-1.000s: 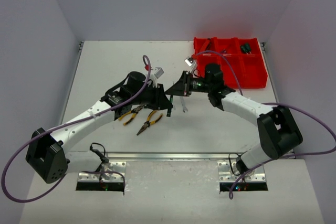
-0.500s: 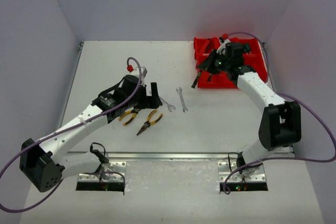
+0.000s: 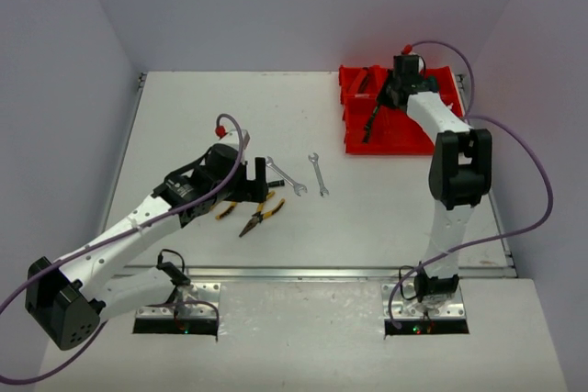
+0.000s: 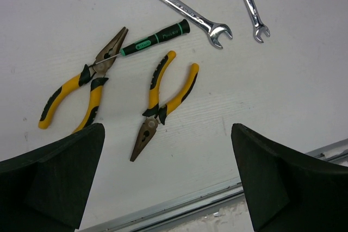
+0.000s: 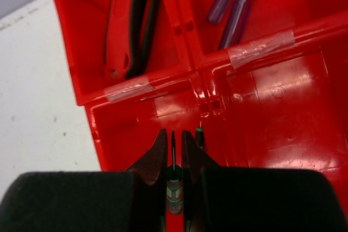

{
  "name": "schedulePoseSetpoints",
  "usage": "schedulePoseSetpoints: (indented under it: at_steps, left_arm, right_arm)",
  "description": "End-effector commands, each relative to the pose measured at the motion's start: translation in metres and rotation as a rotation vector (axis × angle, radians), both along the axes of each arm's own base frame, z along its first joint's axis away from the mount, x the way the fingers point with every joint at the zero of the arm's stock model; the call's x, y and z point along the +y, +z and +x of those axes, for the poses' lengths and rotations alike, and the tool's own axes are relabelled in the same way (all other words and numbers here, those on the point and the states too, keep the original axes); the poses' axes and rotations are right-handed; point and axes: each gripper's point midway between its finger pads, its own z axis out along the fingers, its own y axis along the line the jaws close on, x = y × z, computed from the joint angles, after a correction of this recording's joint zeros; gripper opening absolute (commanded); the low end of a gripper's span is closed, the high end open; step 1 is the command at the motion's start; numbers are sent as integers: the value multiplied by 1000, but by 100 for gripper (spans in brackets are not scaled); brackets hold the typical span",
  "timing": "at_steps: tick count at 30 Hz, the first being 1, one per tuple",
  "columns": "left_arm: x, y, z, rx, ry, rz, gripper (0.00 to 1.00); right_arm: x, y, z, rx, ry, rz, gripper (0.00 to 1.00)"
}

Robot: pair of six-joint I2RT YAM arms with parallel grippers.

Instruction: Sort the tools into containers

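**Right pincer grips a screwdriver over the red bins; left pincer wide above loose tools**

Right gripper (image 5: 173, 144) is narrow, pinched on the thin shaft of the held screwdriver (image 5: 173, 191). A metal collar shows just below the fingertips. It hangs over the near-left compartment of the red bins (image 3: 413, 130), which sit at the far right corner of the desk (image 3: 184, 117). From above, the tool's dark body slants down toward that compartment's near wall. Cannot tell if it touches the bin.

The far-left compartment holds red-black cutters (image 5: 130, 25). The compartment to its right holds purple-handled screwdrivers (image 5: 234, 4). Tape strips (image 5: 261, 47) cross the dividers.

Left gripper (image 4: 166, 134) is spread wide with nothing between the fingers. It hovers above the loose tools lying left of the desk's centre, toward the near edge.

On the desk under it, wrist view:
- Yellow pliers A (image 4: 81, 88) lie on the left with handles spread and nose pointing up-right.
- Green-black screwdriver (image 4: 155, 36) has its tip lying on the nose of pliers A, touching. Its handle end is just beside the open end of the larger wrench (image 4: 176, 6).
- Yellow pliers B (image 4: 163, 104) lie right of A and apart from it, nose pointing down-left between the fingers.
- Smaller wrench (image 4: 250, 4) lies right of the larger one, not touching it.

All five lie flat and well apart from the bins.
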Motion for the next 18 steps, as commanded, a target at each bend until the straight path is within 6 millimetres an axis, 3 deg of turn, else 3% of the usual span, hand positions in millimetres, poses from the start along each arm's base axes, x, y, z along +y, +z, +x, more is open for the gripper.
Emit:
schedulePoseSetpoints:
  at_steps: [1, 3, 6, 7, 9, 12, 16, 18]
  left_arm:
    - [5, 7, 10, -46, 46, 14, 100]
    - [9, 6, 13, -43, 70, 31, 100]
    - [17, 2, 15, -26, 124, 64, 100]
    - [17, 2, 15, -24, 135, 67, 100]
    - [19, 1, 16, -23, 158, 61, 100]
    - [19, 2, 21, -23, 216, 35, 100]
    - [19, 0, 32, -4, 348, -2, 100]
    - [11, -5, 37, 31, 381, -24, 100]
  right_arm:
    - [16, 9, 14, -46, 55, 28, 0]
    - [25, 9, 11, -46, 74, 44, 2]
    - [31, 13, 3, -60, 77, 52, 69]
    - [33, 15, 0, -59, 78, 58, 76]
    - [35, 20, -4, -60, 84, 70, 83]
    - [38, 42, -12, -88, 98, 83, 98]
    - [42, 82, -32, -129, 124, 76, 99]
    - [55, 94, -53, -119, 187, 66, 99]
